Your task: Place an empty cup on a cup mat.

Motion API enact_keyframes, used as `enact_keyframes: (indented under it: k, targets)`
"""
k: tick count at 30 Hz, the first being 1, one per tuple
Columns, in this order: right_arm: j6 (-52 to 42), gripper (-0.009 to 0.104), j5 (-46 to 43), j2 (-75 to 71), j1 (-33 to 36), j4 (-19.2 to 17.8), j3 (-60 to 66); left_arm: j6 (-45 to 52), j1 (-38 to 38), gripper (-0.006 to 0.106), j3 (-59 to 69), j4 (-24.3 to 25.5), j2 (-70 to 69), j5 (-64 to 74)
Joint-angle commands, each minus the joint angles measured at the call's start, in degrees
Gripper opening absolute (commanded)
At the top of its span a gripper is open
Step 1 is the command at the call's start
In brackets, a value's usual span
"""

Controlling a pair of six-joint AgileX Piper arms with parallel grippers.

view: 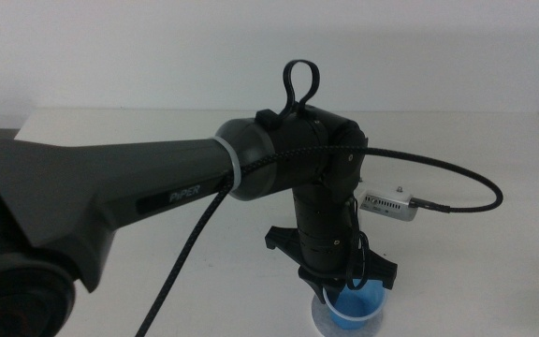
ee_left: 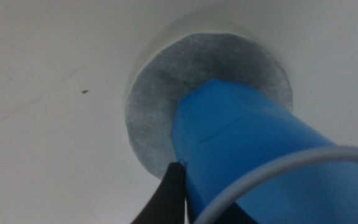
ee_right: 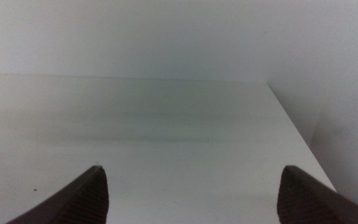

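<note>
The blue cup (view: 361, 305) is at the bottom edge of the middle view, gripped by my left gripper (view: 349, 288), which points straight down from the left arm. The jaws are shut on the cup. The grey cup mat (view: 322, 319) shows as a pale rim under the cup. In the left wrist view the cup (ee_left: 247, 155) has its base over the middle of the mat (ee_left: 157, 99), and one dark fingertip (ee_left: 168, 198) presses its side. I cannot tell whether the base touches the mat. My right gripper (ee_right: 191, 193) is open and empty over bare table, out of the middle view.
The small silver box (view: 388, 204) with a black cable is the wrist camera on the left arm, above the white table. The table's right edge (ee_right: 297, 134) runs beside the right gripper.
</note>
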Motion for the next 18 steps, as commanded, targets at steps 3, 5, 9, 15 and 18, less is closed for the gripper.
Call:
enact_keyframes:
  k: [3,5,9,15,18]
  targets:
    - [-0.2,0.093,-0.4,-0.3,0.1,-0.3,0.2,-1.1,-0.3,0.001,-0.3,0.2,0.6,-0.5]
    - [-0.2,0.093,-0.4,-0.3,0.1,-0.3,0.2,-2.0,-0.3,0.007,-0.3,0.5,0.6,-0.5]
    - [-0.2,0.093,-0.4,-0.3,0.1,-0.3,0.2,-2.0,-0.3,0.029,-0.3,-1.0,0.6,-0.4]
    - [-0.2,0.093,-0.4,-0.3,0.1,-0.3,0.2,-1.3,0.1,0.078,-1.0,0.4,-2.1,4.1]
    - [-0.2,0.093,-0.4,-0.3,0.1,-0.3,0.2,-1.4,0.8,0.094,-2.5,1.4,-6.3,5.0]
